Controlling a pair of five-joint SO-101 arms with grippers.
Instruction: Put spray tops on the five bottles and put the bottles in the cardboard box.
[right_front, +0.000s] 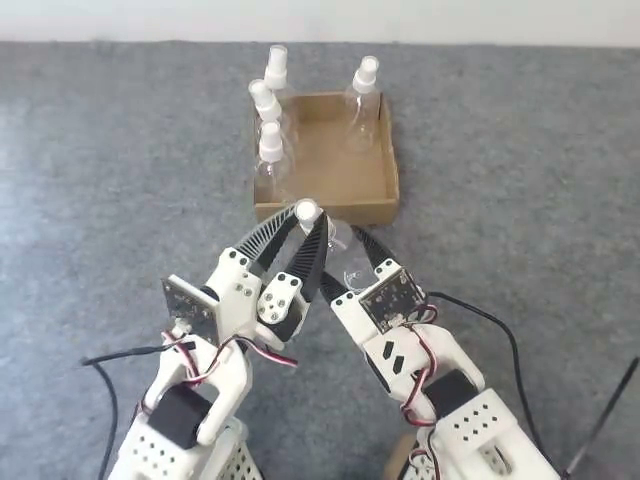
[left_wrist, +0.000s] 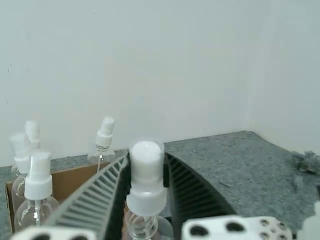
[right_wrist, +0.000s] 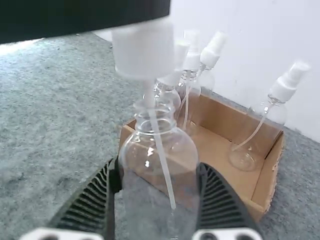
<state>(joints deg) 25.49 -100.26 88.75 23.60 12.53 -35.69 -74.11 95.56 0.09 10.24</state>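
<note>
My left gripper is shut on a white spray top, held just in front of the cardboard box. Right below it my right gripper is shut on a clear bottle, which stands upright. The top's thin tube runs down into the bottle, while its collar hangs a little above the neck. In the box stand several bottles with spray tops: three along one side and one at the far corner.
Grey carpet covers the table on both sides of the box. The two arms' bases and cables take up the near edge. A white wall stands behind the box.
</note>
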